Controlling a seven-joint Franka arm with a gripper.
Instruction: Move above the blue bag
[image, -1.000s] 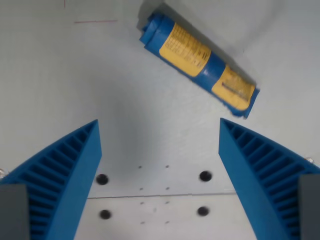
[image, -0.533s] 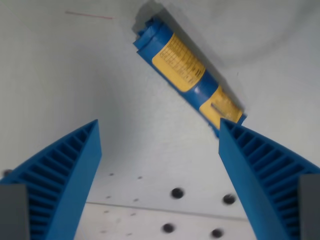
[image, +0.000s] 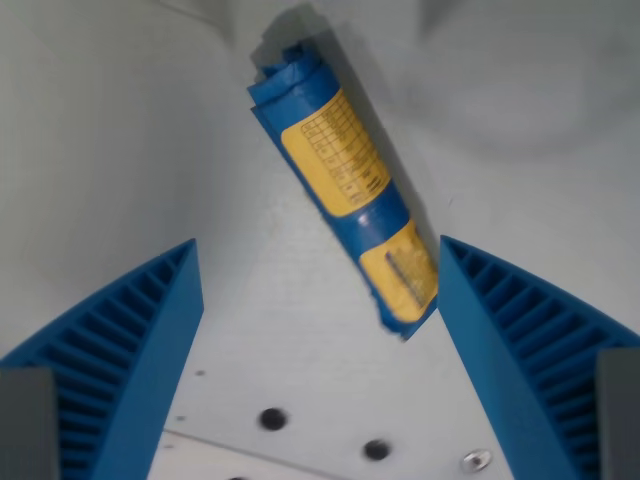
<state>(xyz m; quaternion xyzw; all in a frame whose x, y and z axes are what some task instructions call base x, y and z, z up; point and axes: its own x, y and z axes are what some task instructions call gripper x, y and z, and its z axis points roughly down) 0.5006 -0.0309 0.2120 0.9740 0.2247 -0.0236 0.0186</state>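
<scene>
Spread wide, the jaws of the gripper (image: 320, 270) are seen released, with nothing held between them. One blue bag (image: 345, 185) — rolled, with yellow labels — is found lying on the white table (image: 120, 150), ahead of the jaws and reaching down toward the finger at the wrist view's right. Its long axis is set diagonally, from upper left to lower right, its lower end just beside that finger. Centring over the bag is judged not yet done. Two dark holes (image: 272, 418) and one screw (image: 476, 460) are counted near the bottom edge.
</scene>
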